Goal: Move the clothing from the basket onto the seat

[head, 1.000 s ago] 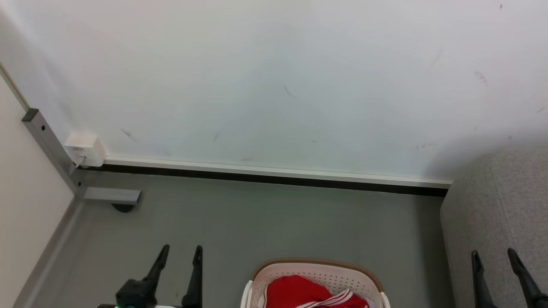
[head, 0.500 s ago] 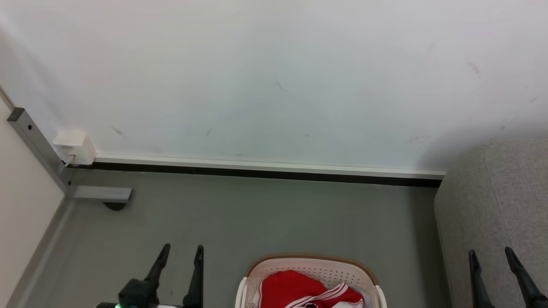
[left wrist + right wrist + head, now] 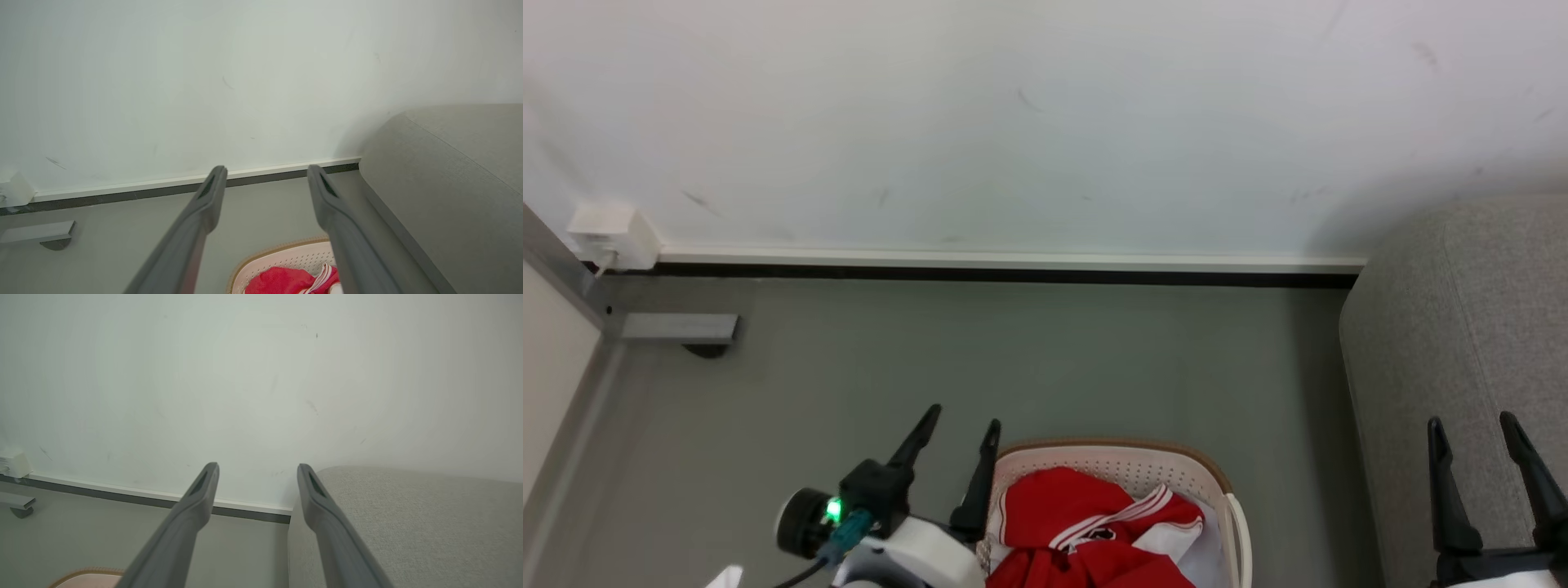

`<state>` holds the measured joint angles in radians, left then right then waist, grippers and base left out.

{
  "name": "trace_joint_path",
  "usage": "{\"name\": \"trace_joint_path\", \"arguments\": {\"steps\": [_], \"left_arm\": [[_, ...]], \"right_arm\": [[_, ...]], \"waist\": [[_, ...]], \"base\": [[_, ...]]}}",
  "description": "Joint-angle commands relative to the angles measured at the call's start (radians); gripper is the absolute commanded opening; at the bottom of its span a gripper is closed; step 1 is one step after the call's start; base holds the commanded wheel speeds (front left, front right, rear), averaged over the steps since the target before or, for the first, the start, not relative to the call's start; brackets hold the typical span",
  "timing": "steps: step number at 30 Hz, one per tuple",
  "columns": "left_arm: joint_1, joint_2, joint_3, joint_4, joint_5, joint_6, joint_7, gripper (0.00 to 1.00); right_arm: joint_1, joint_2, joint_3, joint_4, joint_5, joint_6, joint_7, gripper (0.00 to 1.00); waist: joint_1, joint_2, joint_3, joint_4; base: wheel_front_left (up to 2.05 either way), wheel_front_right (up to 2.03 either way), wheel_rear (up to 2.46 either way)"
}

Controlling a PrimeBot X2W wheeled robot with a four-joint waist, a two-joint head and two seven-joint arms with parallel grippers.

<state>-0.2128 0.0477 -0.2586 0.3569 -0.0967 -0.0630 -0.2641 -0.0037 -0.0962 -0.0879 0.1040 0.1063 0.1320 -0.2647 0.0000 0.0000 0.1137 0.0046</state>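
Note:
The cream basket (image 3: 1213, 478) with a brown rim stands on the grey floor at the bottom middle of the head view, holding red clothing (image 3: 1086, 523) with white stripes. The basket (image 3: 286, 257) and clothing (image 3: 282, 281) also appear low in the left wrist view. My left gripper (image 3: 964, 425) is open, just left of the basket's rim, empty. My right gripper (image 3: 1470, 425) is open and empty over the grey seat (image 3: 1462, 327) at the right. In the wrist views the left gripper (image 3: 265, 171) and right gripper (image 3: 257, 467) point toward the wall, with the seat (image 3: 449, 171) (image 3: 408, 522) to the right.
A white wall (image 3: 1013, 122) with a baseboard (image 3: 1013, 265) runs across the back. A white wall box (image 3: 609, 233) and a grey metal bracket (image 3: 678, 327) sit at the left corner. Open grey floor (image 3: 1013, 359) lies between wall and basket.
The head camera has tilted down, so the wall and floor sit higher in the picture. My left gripper has moved right and up, close to the basket's left rim. The right gripper stays open.

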Motion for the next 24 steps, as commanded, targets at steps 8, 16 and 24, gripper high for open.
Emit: {"name": "trace_joint_path", "arguments": {"steps": [8, 16, 24], "left_arm": [[-0.226, 0.005, -0.203, 0.25, -0.043, -0.03, 0.048, 1.0], [-0.389, 0.006, -0.38, 0.414, -0.168, -0.011, 0.211, 1.0], [-0.468, 0.006, -0.513, 0.517, -0.282, 0.003, 0.309, 1.0]], "right_arm": [[-0.104, -0.011, 0.007, -0.045, 0.01, -0.002, 0.001, 1.0], [-0.203, -0.003, 0.041, -0.096, 0.016, -0.002, 0.001, 1.0], [-0.272, 0.012, 0.048, -0.121, 0.017, -0.002, 0.001, 1.0]], "waist": [[0.0, 0.0, 0.155, -0.053], [0.0, 0.0, 0.3, -0.123], [0.0, 0.0, 0.412, -0.182]], "base": [[0.0, 0.0, 0.0], [0.0, 0.0, 0.0], [0.0, 0.0, 0.0]]}}
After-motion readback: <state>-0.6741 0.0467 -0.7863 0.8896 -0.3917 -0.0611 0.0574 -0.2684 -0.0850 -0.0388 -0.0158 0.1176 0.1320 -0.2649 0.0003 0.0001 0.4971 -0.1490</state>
